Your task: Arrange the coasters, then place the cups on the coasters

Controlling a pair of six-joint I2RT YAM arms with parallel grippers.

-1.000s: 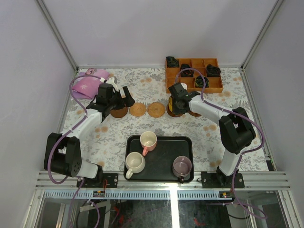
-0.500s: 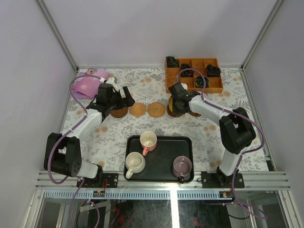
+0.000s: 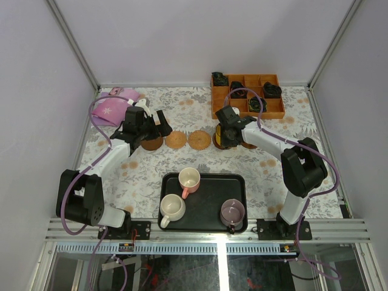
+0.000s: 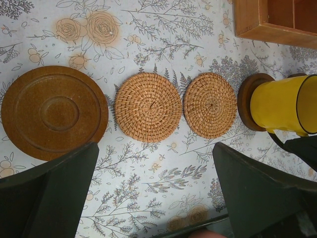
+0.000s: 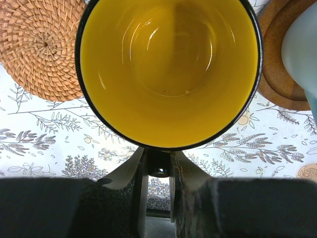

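Observation:
Several round coasters lie in a row: a dark brown one (image 3: 151, 143) (image 4: 54, 113), then two woven tan ones (image 4: 148, 106) (image 4: 210, 105). My right gripper (image 3: 225, 130) (image 5: 159, 163) is shut on the handle of the yellow cup (image 5: 168, 69) (image 4: 277, 104). That cup stands upright over a dark coaster (image 4: 247, 101); contact cannot be told. A light blue cup (image 5: 302, 44) sits on another brown coaster (image 5: 282, 74) to its right. My left gripper (image 3: 159, 128) (image 4: 156, 173) hangs open above the left coasters, holding nothing. Pink (image 3: 189, 179), cream (image 3: 172, 207) and mauve (image 3: 233, 211) cups stand on the tray.
The black tray (image 3: 209, 194) lies near the front edge between the arm bases. An orange wooden compartment box (image 3: 247, 96) with black coiled items stands at the back right, close behind my right gripper. A pink cloth (image 3: 112, 109) lies at the back left.
My right arm has stayed almost still with the yellow cup still gripped. The left arm and the coasters have not moved.

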